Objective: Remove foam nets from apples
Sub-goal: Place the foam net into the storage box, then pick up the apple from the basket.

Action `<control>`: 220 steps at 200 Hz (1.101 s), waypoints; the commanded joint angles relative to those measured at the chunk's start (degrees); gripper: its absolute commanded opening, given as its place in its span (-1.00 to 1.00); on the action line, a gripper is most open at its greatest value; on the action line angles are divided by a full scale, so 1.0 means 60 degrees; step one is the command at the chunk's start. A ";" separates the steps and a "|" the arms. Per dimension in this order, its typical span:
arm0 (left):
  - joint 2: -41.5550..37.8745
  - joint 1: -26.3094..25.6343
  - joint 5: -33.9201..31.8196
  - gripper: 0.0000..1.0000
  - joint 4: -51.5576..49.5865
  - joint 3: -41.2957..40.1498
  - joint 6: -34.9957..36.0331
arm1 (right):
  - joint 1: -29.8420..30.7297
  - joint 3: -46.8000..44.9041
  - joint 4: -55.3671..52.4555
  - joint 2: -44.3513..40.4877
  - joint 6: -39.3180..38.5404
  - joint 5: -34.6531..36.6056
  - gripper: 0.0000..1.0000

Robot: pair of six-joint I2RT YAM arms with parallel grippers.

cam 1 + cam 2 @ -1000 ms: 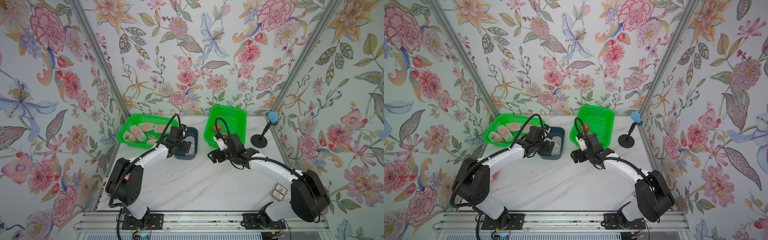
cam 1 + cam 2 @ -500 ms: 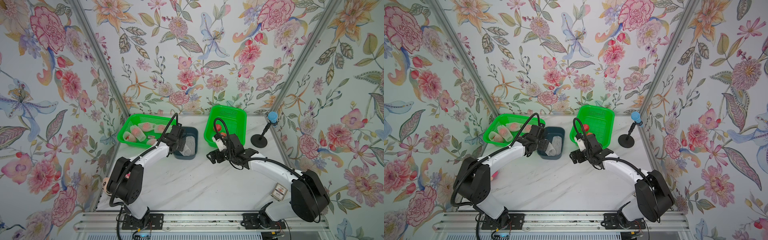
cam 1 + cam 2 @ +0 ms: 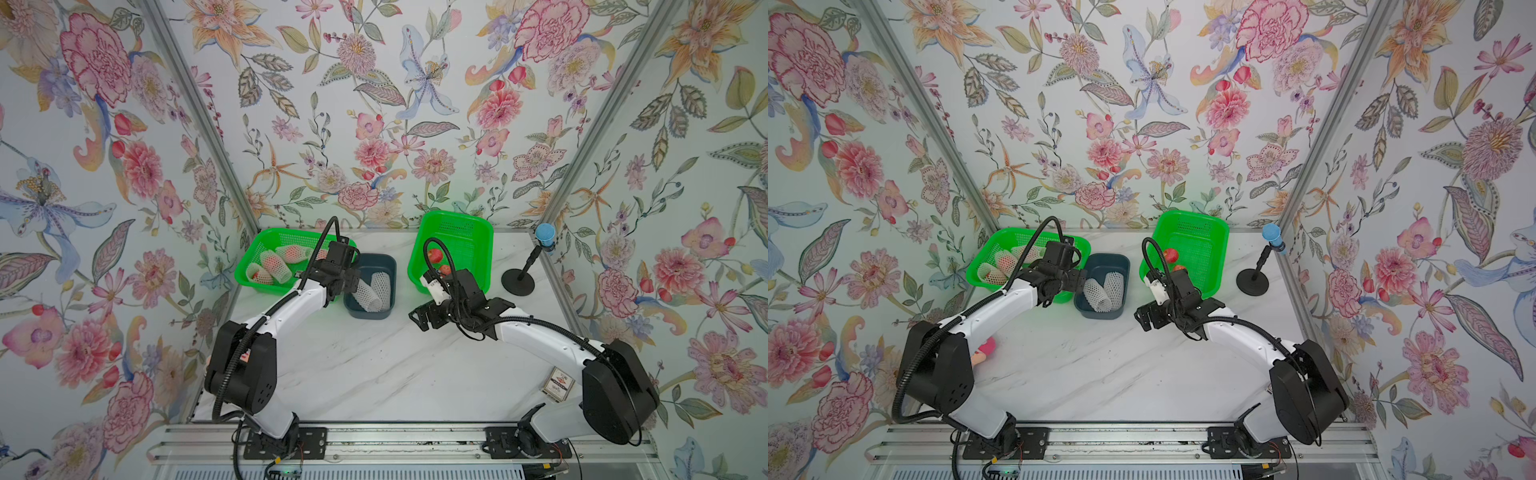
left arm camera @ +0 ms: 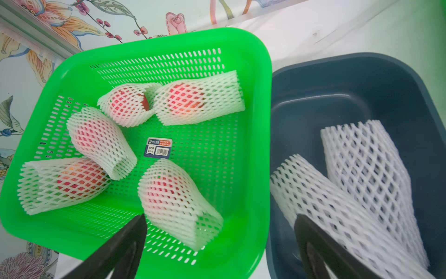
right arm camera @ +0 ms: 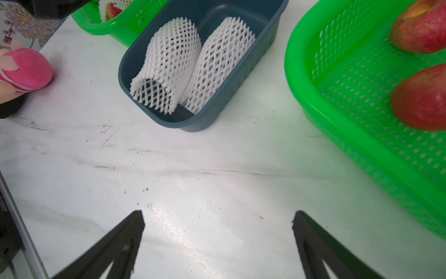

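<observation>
Foam nets point(image 4: 362, 164): wht diamond-mesh tubes in blue bin point(image 4: 337, 79).

Top views: mounted high over the front rail at 6 o'clock, tilted steeply down toward the back wall at 12 o'clock; far off, taking in the whole counter point(image 3: 374, 374), both arms and three walls.
Top pair overlap: nearly the same scene, shifted slightly sideways.
Left wrist: close above the left green basket point(image 4: 253, 72) and blue bin point(image 4: 362, 77), looking down past the left pincer point(image 4: 219, 217), heading about 1 o'clock.
Right wrist: low over the counter, looking past the right pincer point(image 5: 218, 213) toward about 10 o'clock.
Wrist overlap: the blue bin with its two foam nets point(image 5: 173, 60), and a corner of the left green basket.
</observation>
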 commanded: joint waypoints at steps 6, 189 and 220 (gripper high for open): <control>0.0101 0.0675 0.0842 0.94 -0.0391 0.0736 -0.0594 | 0.0413 0.0222 -0.0044 -0.0011 -0.0309 -0.0437 0.99; 0.1530 0.2122 0.2485 -0.06 0.0080 -0.0141 -0.2485 | 0.0842 0.0325 -0.0315 0.0010 -0.0741 -0.0203 0.99; 0.1462 0.2159 0.2331 -0.44 0.0111 -0.0295 -0.2586 | 0.0848 0.0375 -0.0348 0.0059 -0.0783 -0.0213 0.99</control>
